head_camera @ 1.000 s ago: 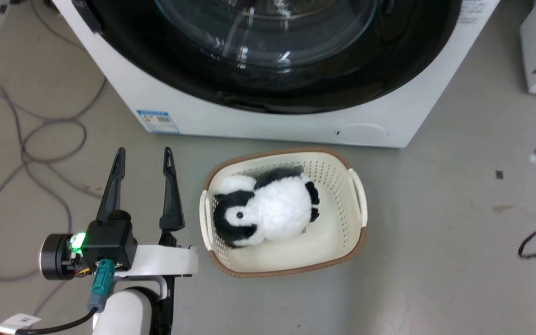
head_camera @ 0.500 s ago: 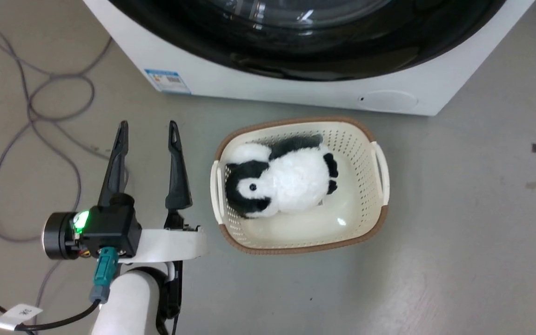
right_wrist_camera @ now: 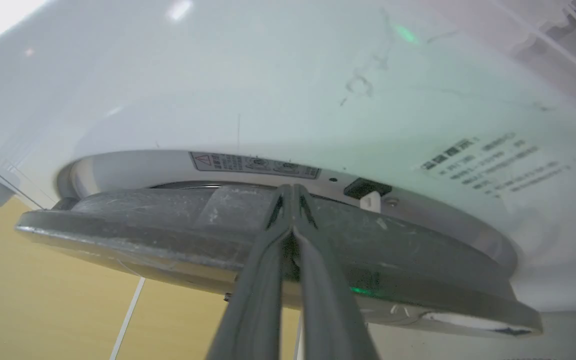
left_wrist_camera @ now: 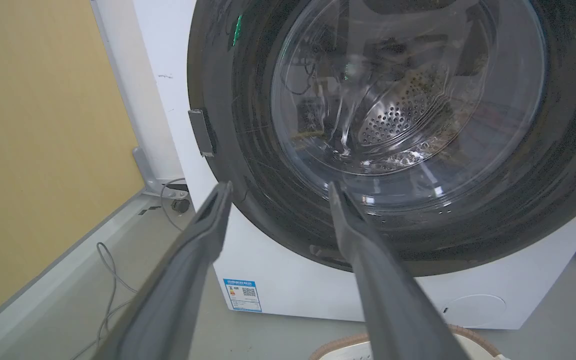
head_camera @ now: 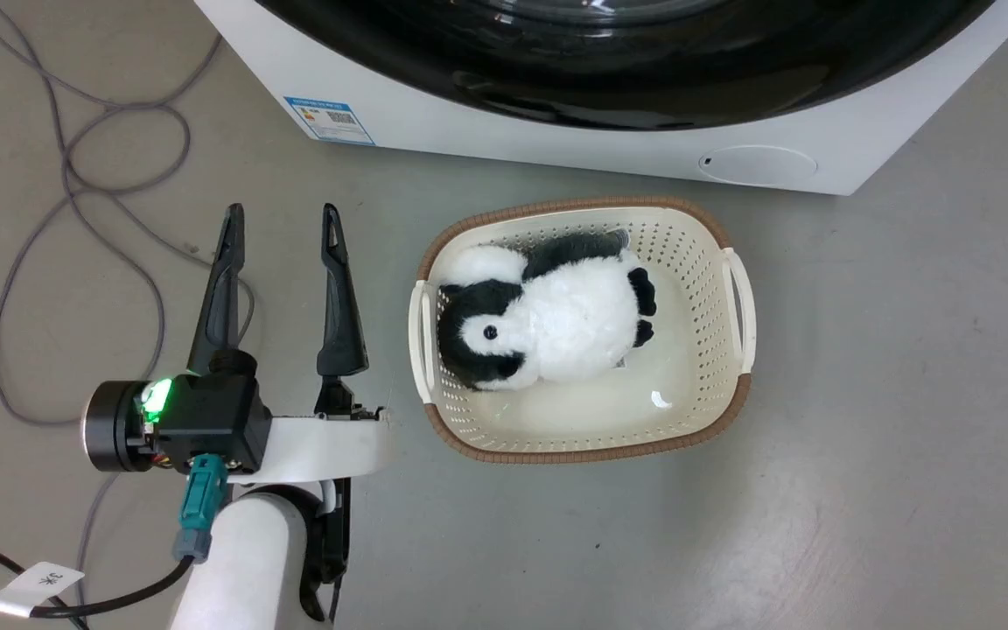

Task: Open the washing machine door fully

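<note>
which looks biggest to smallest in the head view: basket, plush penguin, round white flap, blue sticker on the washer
1. basket
2. plush penguin
3. round white flap and blue sticker: look about alike, both seen at a slant, so not ranked

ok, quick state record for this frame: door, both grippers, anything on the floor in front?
door: washing machine door not fully open; the right wrist view shows a narrow gap at its rim by the latch
left: left gripper open, holding nothing, above the floor beside the basket
right: right gripper fingers pressed together, tips at the door's rim gap
floor: basket in front of the washer, plush penguin inside
</note>
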Robot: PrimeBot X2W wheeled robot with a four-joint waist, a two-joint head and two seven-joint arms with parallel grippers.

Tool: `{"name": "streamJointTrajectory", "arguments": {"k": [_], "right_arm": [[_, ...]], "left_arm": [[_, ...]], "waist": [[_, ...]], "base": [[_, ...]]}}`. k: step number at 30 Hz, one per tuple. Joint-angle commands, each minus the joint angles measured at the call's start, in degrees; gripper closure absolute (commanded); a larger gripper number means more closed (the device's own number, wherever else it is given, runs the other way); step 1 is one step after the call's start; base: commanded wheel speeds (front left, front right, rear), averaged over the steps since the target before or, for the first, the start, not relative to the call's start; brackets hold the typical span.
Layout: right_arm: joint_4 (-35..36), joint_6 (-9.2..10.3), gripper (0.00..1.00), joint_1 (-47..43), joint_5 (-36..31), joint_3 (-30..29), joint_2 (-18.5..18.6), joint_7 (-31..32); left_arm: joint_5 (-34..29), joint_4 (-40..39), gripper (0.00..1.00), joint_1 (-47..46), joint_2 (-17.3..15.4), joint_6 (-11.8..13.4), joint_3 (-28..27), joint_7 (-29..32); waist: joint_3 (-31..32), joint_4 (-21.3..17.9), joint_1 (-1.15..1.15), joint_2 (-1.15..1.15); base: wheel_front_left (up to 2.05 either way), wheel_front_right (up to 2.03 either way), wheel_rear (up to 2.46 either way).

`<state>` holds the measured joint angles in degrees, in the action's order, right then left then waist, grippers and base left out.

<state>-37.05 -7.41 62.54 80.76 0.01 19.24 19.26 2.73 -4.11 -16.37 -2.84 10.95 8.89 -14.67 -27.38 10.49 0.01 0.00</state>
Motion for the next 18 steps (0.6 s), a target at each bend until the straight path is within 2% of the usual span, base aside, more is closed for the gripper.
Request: {"name": "streamJointTrajectory", "arguments": {"k": [1,8,18], "right_arm": [[0.45,-0.08,1.0,-0.65,0.14,0.86,-0.51,0.77],[2.11,-0.08,1.0,-3.9,1.01,4.16,-0.02,4.18],[6.4,-0.08,1.0,-10.74,2.81,6.8,-0.08,4.49]], "left_arm": [[0.23,0.1,0.0,-0.6,-0.04,0.17,0.07,-0.33],[0.32,0.85,0.0,0.03,-0.04,-0.09,-0.22,-0.33],[-0.08,1.79,0.0,2.25,-0.04,-0.74,-1.75,-0.33]], "waist": [[0.13,-0.06,-0.01,0.0],[1.72,-0.92,-0.01,0.0],[5.25,-3.29,-0.01,0.0]], "base": [[0.0,0.0,0.0],[0.0,0.0,0.0],[0.0,0.0,0.0]]}}
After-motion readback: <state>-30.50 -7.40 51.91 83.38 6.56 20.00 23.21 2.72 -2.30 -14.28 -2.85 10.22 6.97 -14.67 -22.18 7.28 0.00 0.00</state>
